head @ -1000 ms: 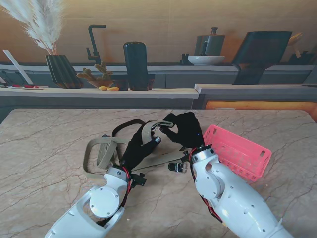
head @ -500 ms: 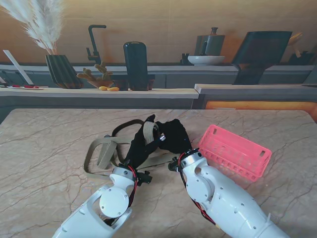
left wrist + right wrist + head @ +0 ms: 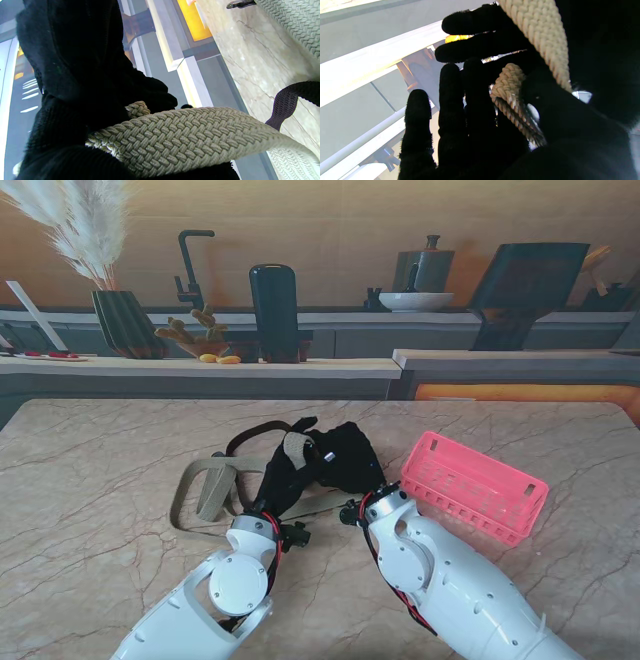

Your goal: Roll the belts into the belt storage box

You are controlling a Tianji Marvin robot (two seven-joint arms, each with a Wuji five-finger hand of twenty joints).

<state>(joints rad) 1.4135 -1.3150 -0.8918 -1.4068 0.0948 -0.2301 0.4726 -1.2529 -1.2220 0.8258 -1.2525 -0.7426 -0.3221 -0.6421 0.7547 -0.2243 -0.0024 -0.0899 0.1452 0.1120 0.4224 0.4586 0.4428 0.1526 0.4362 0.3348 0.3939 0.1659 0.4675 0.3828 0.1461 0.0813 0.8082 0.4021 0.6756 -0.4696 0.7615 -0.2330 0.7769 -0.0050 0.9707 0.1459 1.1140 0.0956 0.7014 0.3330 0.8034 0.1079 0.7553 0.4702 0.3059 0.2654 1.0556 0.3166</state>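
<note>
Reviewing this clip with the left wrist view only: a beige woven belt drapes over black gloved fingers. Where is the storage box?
Observer: The stand view shows the pink plastic lattice basket on the right part of the marble table, with no belt in it.
Operator: Is the right hand on the same belt?
Observer: Yes. The right wrist view shows the right hand pinching the curled end of the beige woven belt.
Operator: How much is rolled?
Observer: Little. In the stand view most of it lies in loose loops left of the left hand.
</note>
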